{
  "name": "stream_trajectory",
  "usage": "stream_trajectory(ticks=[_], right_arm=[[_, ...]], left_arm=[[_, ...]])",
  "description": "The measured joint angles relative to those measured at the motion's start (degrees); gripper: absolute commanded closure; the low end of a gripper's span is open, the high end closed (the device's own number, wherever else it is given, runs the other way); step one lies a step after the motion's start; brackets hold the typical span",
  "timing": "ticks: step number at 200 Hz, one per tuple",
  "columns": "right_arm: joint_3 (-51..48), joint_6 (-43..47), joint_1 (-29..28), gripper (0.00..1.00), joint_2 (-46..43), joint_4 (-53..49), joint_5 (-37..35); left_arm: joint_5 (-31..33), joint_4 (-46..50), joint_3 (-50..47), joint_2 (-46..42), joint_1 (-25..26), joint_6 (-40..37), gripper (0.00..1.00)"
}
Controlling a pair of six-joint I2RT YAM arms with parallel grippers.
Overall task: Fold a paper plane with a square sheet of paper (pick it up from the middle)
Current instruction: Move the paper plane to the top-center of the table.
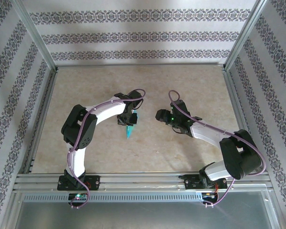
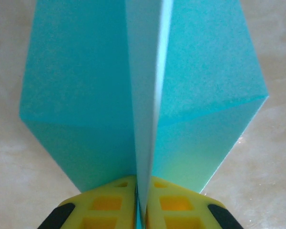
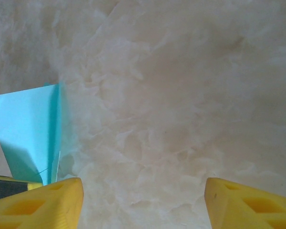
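The teal square sheet of paper (image 1: 129, 130) is folded into a plane-like shape with two flaps spread either side of a central keel (image 2: 148, 90). My left gripper (image 2: 143, 191) is shut on that keel, its yellow fingers pressed together on the paper. From above, the left gripper (image 1: 127, 119) holds the paper over the middle of the table. My right gripper (image 1: 160, 115) is a little to the right of it, apart from the paper. In the right wrist view the right gripper (image 3: 143, 191) stands open with bare table between its fingers, and the paper (image 3: 28, 129) shows at the left edge.
The beige marbled table top (image 1: 148, 86) stretches around both arms. Aluminium frame rails (image 1: 133, 179) run along the near edge, and patterned walls (image 1: 138, 33) close in the back and sides.
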State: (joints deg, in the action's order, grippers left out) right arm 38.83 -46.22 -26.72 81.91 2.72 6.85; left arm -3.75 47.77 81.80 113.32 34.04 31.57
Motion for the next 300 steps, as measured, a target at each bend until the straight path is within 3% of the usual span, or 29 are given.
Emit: stream_trajectory(ticks=[35,201,259,300], right_arm=[[0.0,0.0,0.3,0.32,0.0,0.0,0.0],[0.0,0.0,0.7,0.31,0.0,0.0,0.0],[0.0,1.1,0.7,0.19,-0.2,-0.4,-0.4],[-0.2,3.2,1.4,0.16,-2.8,-1.6,-2.3]], left_arm=[[0.0,0.0,0.0,0.4,0.0,0.6,0.81],[1.0,0.1,0.2,2.9,0.5,2.1,0.79],[1.9,0.0,0.1,2.9,0.5,3.4,0.88],[3.6,0.0,0.2,2.7,0.4,3.4,0.93]])
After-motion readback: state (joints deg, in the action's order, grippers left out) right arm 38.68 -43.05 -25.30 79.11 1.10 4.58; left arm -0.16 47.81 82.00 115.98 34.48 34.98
